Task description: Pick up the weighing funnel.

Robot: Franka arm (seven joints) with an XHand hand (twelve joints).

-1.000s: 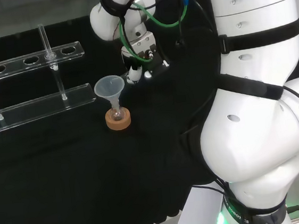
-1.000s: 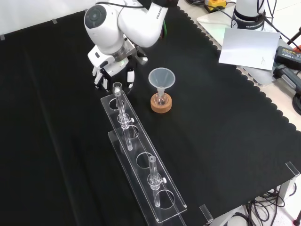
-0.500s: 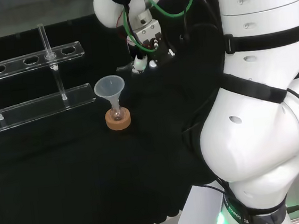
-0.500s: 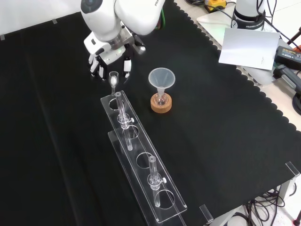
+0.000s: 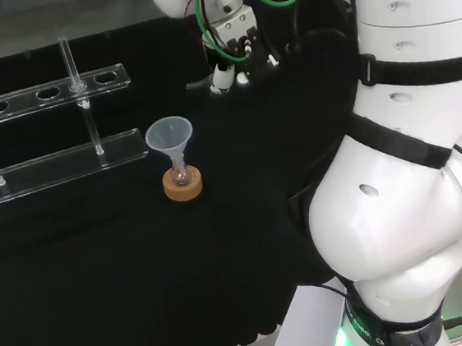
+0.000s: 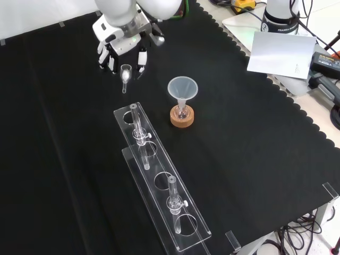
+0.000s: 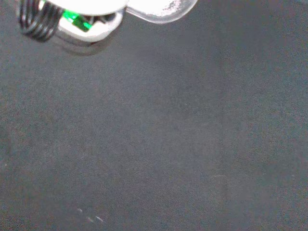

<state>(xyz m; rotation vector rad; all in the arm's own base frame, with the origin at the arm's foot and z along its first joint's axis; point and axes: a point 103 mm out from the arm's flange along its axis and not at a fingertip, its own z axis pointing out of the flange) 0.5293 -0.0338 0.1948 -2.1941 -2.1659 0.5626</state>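
- In the front view, the arm's white link [image 6: 119,8] is cut off by the top edge.
- The weighing funnel [image 6: 125,73] hangs between the fingers [image 6: 142,57]; the spot where they pinch it is too small to make out.
- In the wrist view, a white part of the hand [image 7: 161,7] is blurred and cut by the picture's edge.
- In the head view, the clear test-tube rack [image 5: 48,163] runs off the left edge.
- What the small flask [image 6: 181,112] holds cannot be told.
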